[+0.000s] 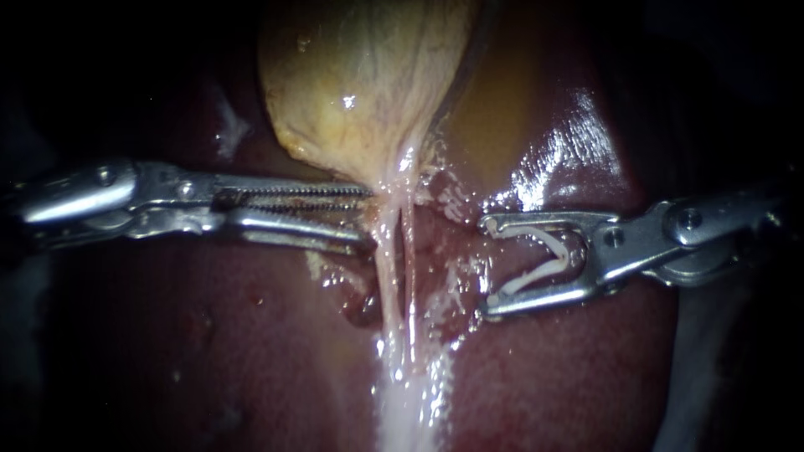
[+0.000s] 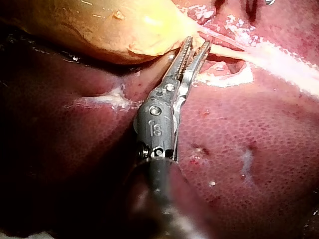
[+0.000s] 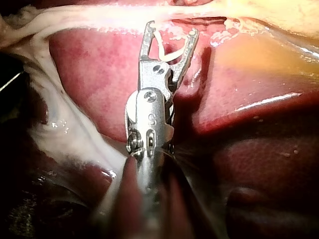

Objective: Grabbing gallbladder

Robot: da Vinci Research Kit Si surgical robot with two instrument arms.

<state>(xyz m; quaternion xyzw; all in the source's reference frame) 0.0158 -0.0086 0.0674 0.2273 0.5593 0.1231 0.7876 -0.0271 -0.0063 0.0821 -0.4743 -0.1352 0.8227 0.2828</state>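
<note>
The gallbladder (image 1: 360, 75), pale yellow, lies at the far middle on the dark red liver (image 1: 209, 335), and its near end narrows into whitish tubes (image 1: 394, 285) that run toward the near edge. The left instrument (image 1: 368, 219) reaches in level. Its toothed jaws are slightly parted, with their tips at the gallbladder's tapered neck: the upper jaw sits just under the sac and the lower one beside the strands, and no tissue shows clamped between them. The right instrument (image 1: 490, 266) sits just right of the tubes. Its jaws stand wide apart with a white clip (image 1: 544, 237) seated between them, touching both.
</note>
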